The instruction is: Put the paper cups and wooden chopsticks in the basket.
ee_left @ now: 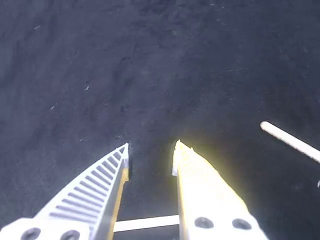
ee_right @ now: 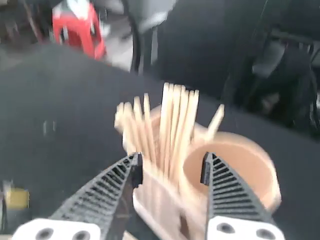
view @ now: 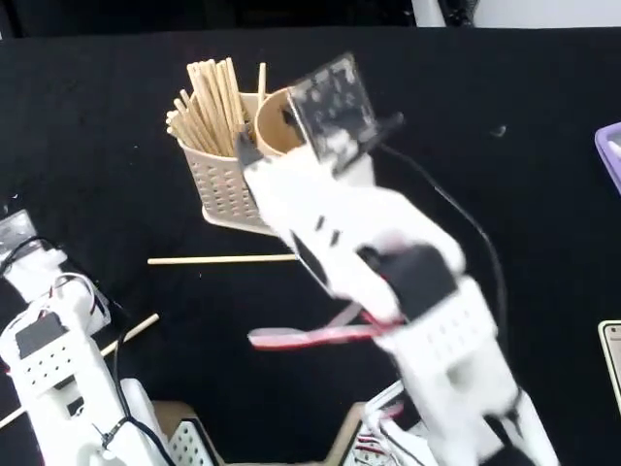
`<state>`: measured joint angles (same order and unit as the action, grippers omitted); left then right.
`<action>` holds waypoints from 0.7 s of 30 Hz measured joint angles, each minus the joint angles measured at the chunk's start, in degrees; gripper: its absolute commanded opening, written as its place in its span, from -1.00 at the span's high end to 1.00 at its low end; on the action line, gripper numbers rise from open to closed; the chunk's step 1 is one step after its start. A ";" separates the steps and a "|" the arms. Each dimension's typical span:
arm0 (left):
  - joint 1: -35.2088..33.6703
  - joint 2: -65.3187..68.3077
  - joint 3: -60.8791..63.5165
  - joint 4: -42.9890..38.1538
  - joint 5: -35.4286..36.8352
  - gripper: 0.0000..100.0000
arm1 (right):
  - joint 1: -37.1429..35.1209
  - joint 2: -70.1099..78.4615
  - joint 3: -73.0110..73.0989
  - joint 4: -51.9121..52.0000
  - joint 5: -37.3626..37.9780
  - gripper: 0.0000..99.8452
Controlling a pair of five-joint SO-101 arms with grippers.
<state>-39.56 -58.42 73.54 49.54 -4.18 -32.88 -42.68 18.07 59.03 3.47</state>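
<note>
A cream perforated basket [view: 225,189] stands at the back of the black table. It holds a bundle of wooden chopsticks [view: 207,109] and a brown paper cup [view: 278,124]. My right gripper [ee_right: 171,162] hangs open just above the basket [ee_right: 160,202], with its fingers clear of the chopsticks [ee_right: 172,127] and the cup [ee_right: 235,162]. One loose chopstick [view: 221,259] lies in front of the basket. Another [view: 134,331] lies by my left arm [view: 47,354]. My left gripper [ee_left: 150,150] is open and empty over bare cloth, with a chopstick [ee_left: 290,141] off to one side.
A purple object [view: 609,150] sits at the table's right edge, and a pale item [view: 611,349] lies lower on that edge. A red cable [view: 310,335] runs beside the right arm. Beyond the table, a red stool [ee_right: 77,27] and dark chairs stand in the room.
</note>
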 measured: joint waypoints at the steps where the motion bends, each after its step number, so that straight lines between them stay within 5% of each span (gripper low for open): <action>1: 0.35 0.00 -0.70 0.44 -1.14 0.69 | 0.00 -1.76 1.23 3.52 1.76 0.60; 7: 1.05 0.35 -11.34 13.63 -14.77 0.47 | 0.00 -12.04 12.57 19.34 10.46 0.60; 12: 2.55 2.02 -14.51 26.37 -38.59 0.52 | 0.00 -25.76 22.51 22.68 13.19 0.60; 17: 2.64 5.01 -13.36 28.84 -62.24 0.52 | 6.68 -39.56 29.89 22.77 18.37 0.60; 21: 2.64 6.42 -11.78 28.48 -70.15 0.52 | 15.65 -41.41 35.87 22.77 23.12 0.60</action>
<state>-36.92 -52.00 61.76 78.02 -74.33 -17.23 -84.09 53.93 81.80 26.59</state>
